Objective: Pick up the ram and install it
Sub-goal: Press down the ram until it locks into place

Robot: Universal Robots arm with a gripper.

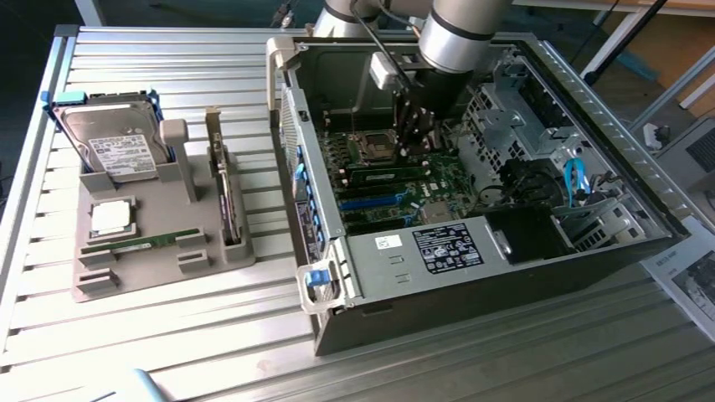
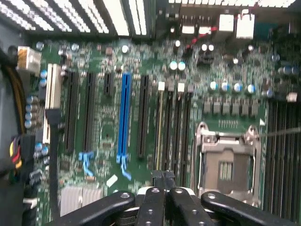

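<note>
Over the motherboard (image 1: 391,180), inside the open computer case (image 1: 581,109) at the exterior frame's centre, my fingers (image 2: 155,202) are clenched tight together. I can't see anything pinched between them. The wrist view has their tips right above the row of dark memory slots (image 2: 176,127), beside the empty processor socket (image 2: 228,162).

One ram (image 1: 140,244) stands on its long edge in a groove of the grey tray (image 1: 95,285), in the lower left of the exterior frame and well apart from me. A second green stick (image 1: 386,174) looks seated on the board just below my fingers, but I can't confirm it's fully home.

Handling guess: the ram is light, thin and stiff, but fragile. I would take it by the long edges or short ends and keep off the chips and the contact edge. It would need a straight press, no twisting.

Containers:
- The tray sits on the slatted table (image 1: 167,343).
- It holds a hard drive (image 1: 112,146) standing at its top end.
- A silver processor chip (image 1: 112,216) lies flat in the middle.
- A dark expansion card (image 1: 229,201) stands on edge along its right side.
- The case holds the board, cables and a drive cage.
</note>
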